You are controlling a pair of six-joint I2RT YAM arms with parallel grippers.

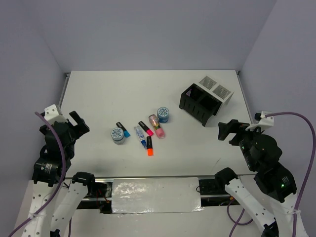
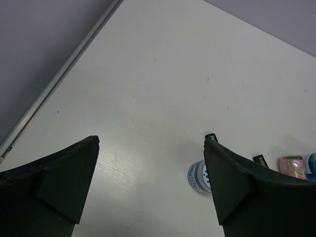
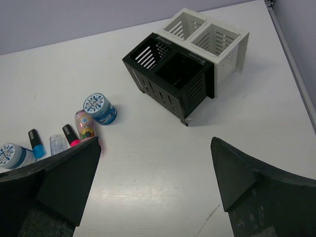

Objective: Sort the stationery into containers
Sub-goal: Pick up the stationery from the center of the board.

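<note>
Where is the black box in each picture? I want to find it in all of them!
Top external: the black box is right of the middle, with the white box just behind it.
Left wrist: not in this picture.
Right wrist: the black box is at the upper middle, and the white box is behind it.
Shared landmark: the leftmost blue-white roll shows in all three pictures.

Black box point(image 3: 170, 79) touching white box point(image 3: 217, 42); tool point(image 3: 155, 185) open.
</note>
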